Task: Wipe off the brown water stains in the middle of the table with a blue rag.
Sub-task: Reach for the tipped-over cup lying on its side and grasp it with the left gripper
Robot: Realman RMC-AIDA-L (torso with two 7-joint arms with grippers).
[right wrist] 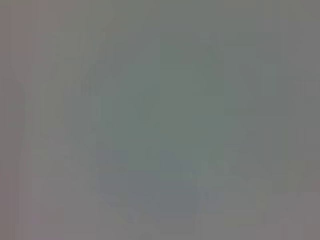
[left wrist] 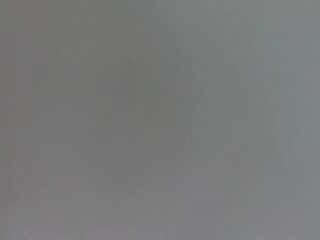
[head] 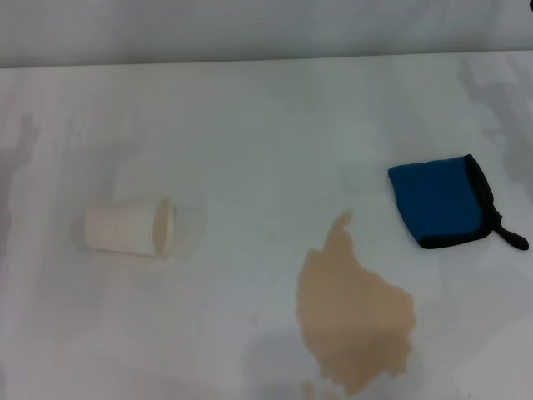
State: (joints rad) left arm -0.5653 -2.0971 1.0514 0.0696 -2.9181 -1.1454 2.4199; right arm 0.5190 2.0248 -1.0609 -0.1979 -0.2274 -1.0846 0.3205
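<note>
The brown water stains [head: 354, 321] lie on the white table [head: 250, 125] in the head view, front and right of centre: a narrow neck at the far end and a wide tan blob toward the front edge. The blue rag [head: 441, 202] lies flat to the right of the neck, apart from the puddle, with black edging and a short black loop tail at its near right corner. Neither gripper shows in the head view. Both wrist views show only a plain grey blur.
A cream paper cup [head: 129, 227] lies on its side at the left, its mouth toward the puddle, with a faint wet patch by its rim. The table's far edge [head: 266, 60] runs along the top of the head view.
</note>
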